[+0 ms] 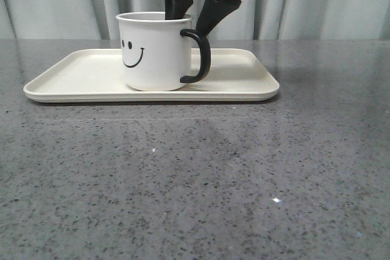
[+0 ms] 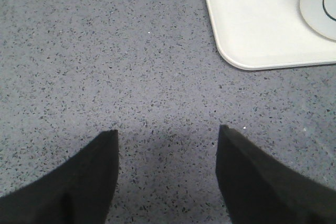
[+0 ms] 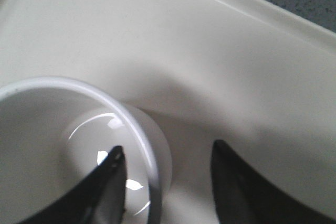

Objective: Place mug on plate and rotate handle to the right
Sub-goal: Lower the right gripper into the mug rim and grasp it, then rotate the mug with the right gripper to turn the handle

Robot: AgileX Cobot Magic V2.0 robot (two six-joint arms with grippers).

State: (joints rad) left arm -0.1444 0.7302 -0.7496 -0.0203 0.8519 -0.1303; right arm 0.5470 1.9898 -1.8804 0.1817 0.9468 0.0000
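The white mug (image 1: 155, 53) with a black smiley face stands upright on the cream plate (image 1: 79, 74). Its black handle (image 1: 200, 56) points to the front right, partly toward the camera. My right gripper (image 1: 194, 15) hangs over the mug's rim, open: one finger is inside the mug and the other outside, by the handle side. In the right wrist view the gripper (image 3: 167, 153) straddles the mug rim (image 3: 137, 124) with a gap on both sides. My left gripper (image 2: 168, 132) is open over bare table, near the plate's corner (image 2: 247, 45).
The grey speckled table (image 1: 195, 175) stretches in front of the plate. A pale curtain (image 1: 55, 4) hangs behind the table.
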